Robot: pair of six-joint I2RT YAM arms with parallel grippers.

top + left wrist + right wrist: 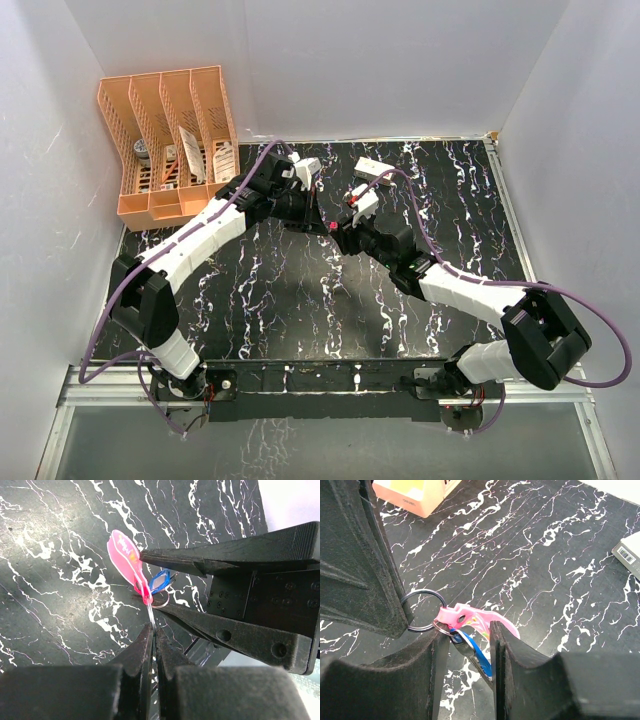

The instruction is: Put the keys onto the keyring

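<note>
Patience pays here imo: with the left gripper (151, 630) clamped on the keyring (424, 590) over the far-middle counter (545, 555), I'd back the loosely parted right gripper (468, 632) off slowly, since the pink key (475, 619) and blue key (481, 657) hang right between its jaws, just right of the ring.
</note>
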